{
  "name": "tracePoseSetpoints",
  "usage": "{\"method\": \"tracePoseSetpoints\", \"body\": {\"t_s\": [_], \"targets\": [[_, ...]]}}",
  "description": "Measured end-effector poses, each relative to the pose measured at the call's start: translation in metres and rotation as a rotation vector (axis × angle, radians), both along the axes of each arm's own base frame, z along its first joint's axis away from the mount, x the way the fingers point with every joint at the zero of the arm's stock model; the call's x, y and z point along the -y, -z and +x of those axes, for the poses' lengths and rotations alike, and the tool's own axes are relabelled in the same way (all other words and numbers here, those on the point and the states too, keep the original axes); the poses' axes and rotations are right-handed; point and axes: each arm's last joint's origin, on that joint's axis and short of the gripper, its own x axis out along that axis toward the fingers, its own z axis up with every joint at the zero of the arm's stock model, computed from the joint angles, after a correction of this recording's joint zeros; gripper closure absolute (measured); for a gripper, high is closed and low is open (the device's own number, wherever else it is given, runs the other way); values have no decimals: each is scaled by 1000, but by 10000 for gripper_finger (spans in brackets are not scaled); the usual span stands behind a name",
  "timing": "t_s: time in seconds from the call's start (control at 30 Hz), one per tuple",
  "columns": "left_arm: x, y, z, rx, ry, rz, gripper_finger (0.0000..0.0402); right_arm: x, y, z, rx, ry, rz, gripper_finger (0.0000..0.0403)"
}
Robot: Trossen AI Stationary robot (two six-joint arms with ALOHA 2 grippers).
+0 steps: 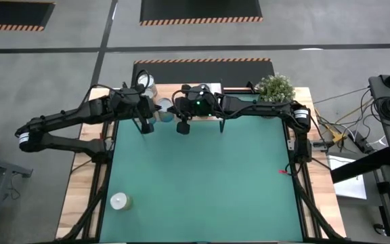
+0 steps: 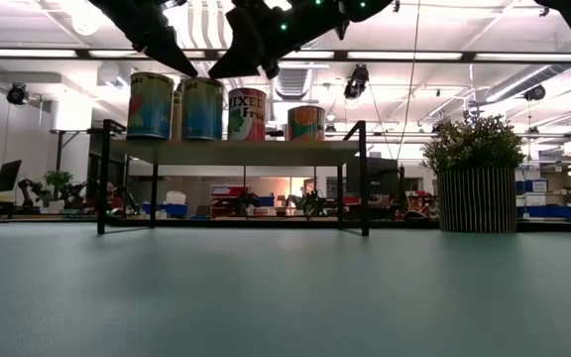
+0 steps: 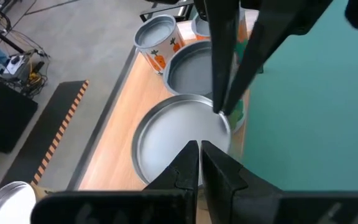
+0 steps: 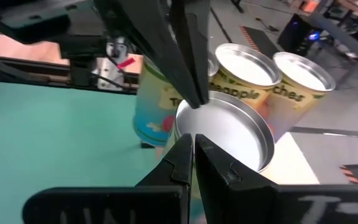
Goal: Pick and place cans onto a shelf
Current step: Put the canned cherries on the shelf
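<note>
Basically, both grippers hung over the shelf (image 2: 231,152) at the far edge of the table (image 1: 202,183), fingers fully closed and holding nothing.

Left gripper (image 3: 199,149): tips pinched together directly above the silvery top of a can (image 3: 179,140), near the rim on its own side, not gripping it. The right arm's closed fingers (image 3: 225,62) came down to that can's opposite rim; contact couldn't be confirmed.

Right gripper (image 4: 193,146): tips shut over the near rim of a can's round top (image 4: 229,134), with the left arm's closed fingers (image 4: 188,56) pointing down at the same top. Beside it stood a pineapple-labelled can (image 4: 244,71) and a peaches can (image 4: 300,81).

Low view: four cans in a row on the shelf — teal/orange (image 2: 151,105), blue (image 2: 202,109), a red mixed-fruit one (image 2: 247,114), an orange/green one (image 2: 306,123) — and a fifth partly hidden behind the left two. Both grippers sat above the row.

One more can (image 1: 118,201) stood alone at the table's near-left corner, well apart from both arms. A potted plant (image 1: 275,87) stood just right of the shelf.
</note>
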Motion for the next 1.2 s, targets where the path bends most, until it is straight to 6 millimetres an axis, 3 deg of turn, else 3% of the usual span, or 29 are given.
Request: {"method": "tracePoseSetpoints", "body": {"t_s": [0.57, 0.77, 1.2], "targets": [[0, -2, 1, 32, -1, -14, 402, 2, 0, -1, -11, 16, -29, 394], [-6, 1, 7, 5, -113, 65, 402, 2, 0, -1, -12, 15, -29, 394], [-8, 6, 13, -28, -129, 27, 402, 2, 0, -1, -22, 9, -42, 394]]}}
